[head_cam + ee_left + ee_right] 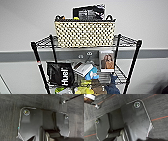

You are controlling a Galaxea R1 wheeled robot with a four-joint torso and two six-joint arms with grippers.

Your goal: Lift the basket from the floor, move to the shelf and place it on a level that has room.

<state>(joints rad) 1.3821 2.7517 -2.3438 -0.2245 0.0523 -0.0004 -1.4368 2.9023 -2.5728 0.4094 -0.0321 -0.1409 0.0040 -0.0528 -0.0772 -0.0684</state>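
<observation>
The cream-and-dark woven basket [85,33] stands upright on the top level [126,40] of the black wire shelf [37,60], centred between the posts. Dark packets stick up out of it at the back. No gripper touches the basket in the head view. Both wrist views look down at the dark grey carpet floor [8,112] [159,107] past the robot's own dark plate. A thin foot of the shelf [63,102] shows at the edge of the left wrist view.
The lower tier holds a black Huel bag [60,73], a white box [83,69], a photo card [107,61] and several coloured packets. A pale wall with a grey band [15,55] stands behind the rack. Red lines cross the carpet [159,118].
</observation>
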